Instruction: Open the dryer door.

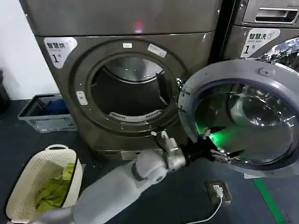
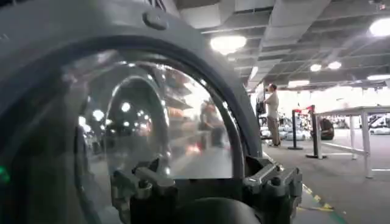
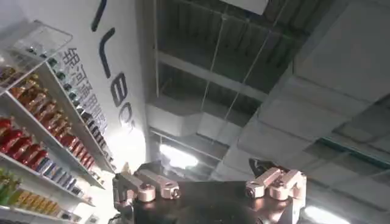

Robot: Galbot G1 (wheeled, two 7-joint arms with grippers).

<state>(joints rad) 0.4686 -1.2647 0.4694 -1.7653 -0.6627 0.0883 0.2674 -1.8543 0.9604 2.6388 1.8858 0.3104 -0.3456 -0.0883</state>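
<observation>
Dryer door [image 1: 243,116] open, one left gripper [image 1: 219,151] near

I see a dark floor [image 1: 28,140] and white wall [image 1: 18,51] beside the machines; a grey crate [image 1: 46,113] and cream laundry basket [image 1: 44,184] sit nearby, ceiling lights [image 2: 228,42] glowing over stocked shelves [image 3: 42,122].

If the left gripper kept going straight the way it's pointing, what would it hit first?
Most likely the glass window of the open dryer door. The left gripper points at its inner face, fingers open, already very close; whether it touches is unclear.
</observation>
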